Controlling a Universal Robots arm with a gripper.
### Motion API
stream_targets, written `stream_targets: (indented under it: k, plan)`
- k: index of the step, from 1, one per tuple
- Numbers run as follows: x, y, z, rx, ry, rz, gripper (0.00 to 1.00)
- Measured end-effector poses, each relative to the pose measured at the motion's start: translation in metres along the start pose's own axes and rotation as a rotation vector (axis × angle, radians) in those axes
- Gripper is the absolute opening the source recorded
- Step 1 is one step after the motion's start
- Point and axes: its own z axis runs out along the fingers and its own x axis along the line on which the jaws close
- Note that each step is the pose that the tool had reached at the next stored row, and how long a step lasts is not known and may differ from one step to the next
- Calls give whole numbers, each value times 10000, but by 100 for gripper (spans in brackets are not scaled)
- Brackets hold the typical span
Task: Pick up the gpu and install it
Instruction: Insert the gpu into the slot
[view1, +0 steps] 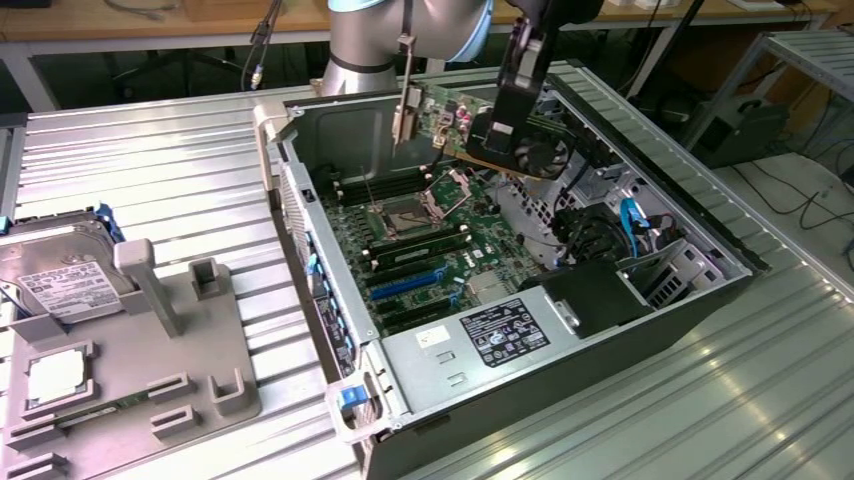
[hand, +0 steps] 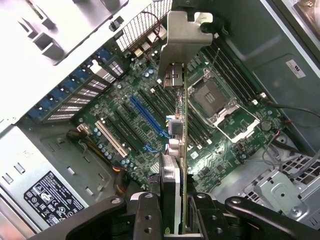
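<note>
The gpu (view1: 514, 135) hangs in the air over the far end of the open case (view1: 300, 250), tilted and well clear of the motherboard (hand: 125, 100) below. It is pinched between the jaws, which are closed on its thin edge, as the wrist view shows, where the card is seen edge-on with its bracket (hand: 182, 35) at the far end. The step in hand is judged to be the carry over the case toward a slot, so alignment matters more than speed. The long blue slot (hand: 147, 117) lies off to one side of the card's line and appears to run at an angle to it. The card's lower edge would therefore need to be brought parallel to the slot and squarely above it before any descent. The tilt seen in the exterior view should be taken out as well, so that the contacts meet the slot along their whole length. The bracket is best steered toward the slot openings in the case's rear wall – a snag there would twist the card in the grip. The open socket (hand: 210, 97) sits just beside the card's path and is best left untouched. The case rests on a ribbed metal surface (view1: 160, 160).
</note>
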Motion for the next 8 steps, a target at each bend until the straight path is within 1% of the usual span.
stream_targets:
  k: [8]
  plan:
    - [0,0,0,-2,2,-332,28]
